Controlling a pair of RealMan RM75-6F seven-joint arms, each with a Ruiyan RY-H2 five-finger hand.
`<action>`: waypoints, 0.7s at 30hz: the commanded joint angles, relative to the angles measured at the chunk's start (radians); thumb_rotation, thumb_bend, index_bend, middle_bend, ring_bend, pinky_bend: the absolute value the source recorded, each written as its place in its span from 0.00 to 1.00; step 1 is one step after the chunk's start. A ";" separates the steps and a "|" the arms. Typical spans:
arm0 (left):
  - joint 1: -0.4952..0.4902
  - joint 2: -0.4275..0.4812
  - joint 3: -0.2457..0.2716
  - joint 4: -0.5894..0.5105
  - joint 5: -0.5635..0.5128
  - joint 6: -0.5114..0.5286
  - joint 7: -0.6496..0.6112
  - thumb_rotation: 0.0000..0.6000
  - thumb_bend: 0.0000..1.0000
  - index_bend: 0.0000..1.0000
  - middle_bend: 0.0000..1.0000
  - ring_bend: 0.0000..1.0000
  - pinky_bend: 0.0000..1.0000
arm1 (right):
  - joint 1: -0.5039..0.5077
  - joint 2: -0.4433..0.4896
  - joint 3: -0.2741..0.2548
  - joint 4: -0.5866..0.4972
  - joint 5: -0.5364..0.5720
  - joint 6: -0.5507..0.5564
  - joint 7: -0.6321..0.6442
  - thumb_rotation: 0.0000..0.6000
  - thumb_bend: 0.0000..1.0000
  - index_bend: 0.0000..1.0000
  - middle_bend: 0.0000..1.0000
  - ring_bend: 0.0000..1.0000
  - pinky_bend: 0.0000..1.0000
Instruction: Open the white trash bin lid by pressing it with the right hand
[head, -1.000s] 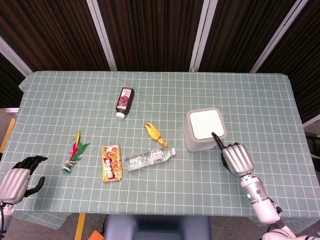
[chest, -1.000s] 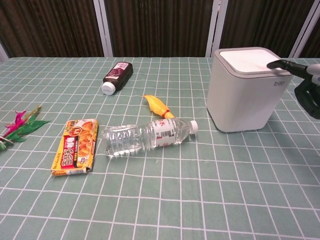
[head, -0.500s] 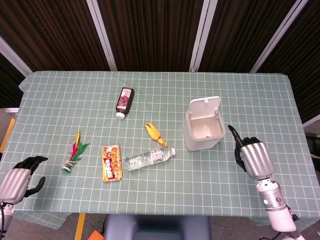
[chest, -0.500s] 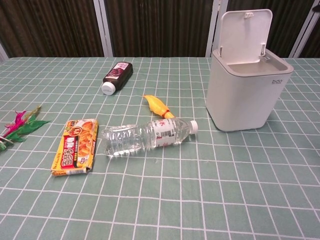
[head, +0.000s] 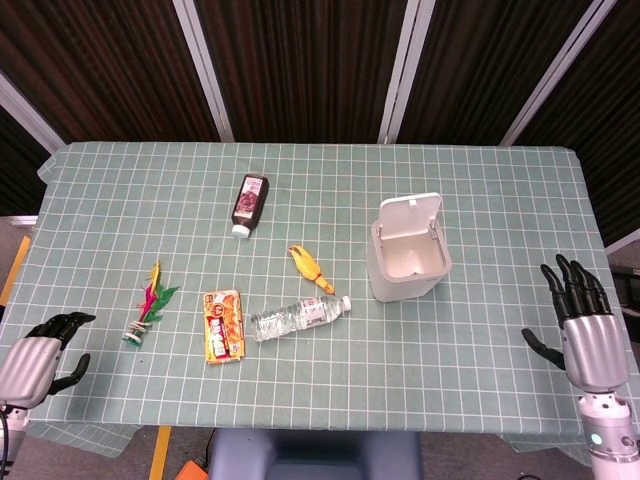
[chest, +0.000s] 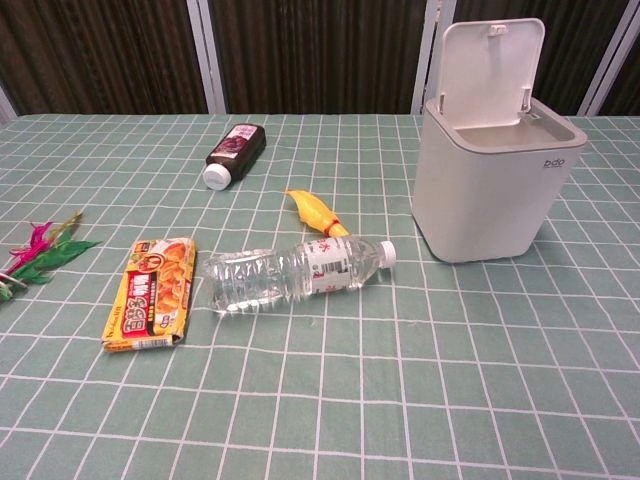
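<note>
Matt white plastic bin; checked cloth tablecloth.

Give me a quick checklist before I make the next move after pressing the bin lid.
1. White trash bin upright on the table: ok.
2. Lid swung up, opening exposed: ok.
3. Right hand off the bin, fingers spread, holding nothing: ok.
4. Left hand at the table's near left edge, holding nothing: ok.
5. Clear water bottle lying apart from the bin: ok.
6. Bin contents: cannot tell.
</note>
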 joint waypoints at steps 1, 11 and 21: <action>0.000 -0.001 0.000 -0.002 0.000 0.000 0.004 1.00 0.45 0.22 0.22 0.20 0.34 | -0.022 -0.019 -0.010 0.043 0.026 0.000 0.039 1.00 0.21 0.00 0.03 0.02 0.24; -0.003 -0.009 0.002 -0.004 0.000 -0.008 0.032 1.00 0.45 0.22 0.22 0.20 0.34 | 0.009 -0.026 -0.022 0.079 0.075 -0.158 0.029 1.00 0.21 0.00 0.00 0.00 0.24; -0.008 -0.011 0.002 -0.004 -0.002 -0.017 0.039 1.00 0.45 0.22 0.22 0.20 0.34 | 0.031 -0.039 -0.025 0.105 0.054 -0.201 0.037 1.00 0.21 0.00 0.00 0.00 0.24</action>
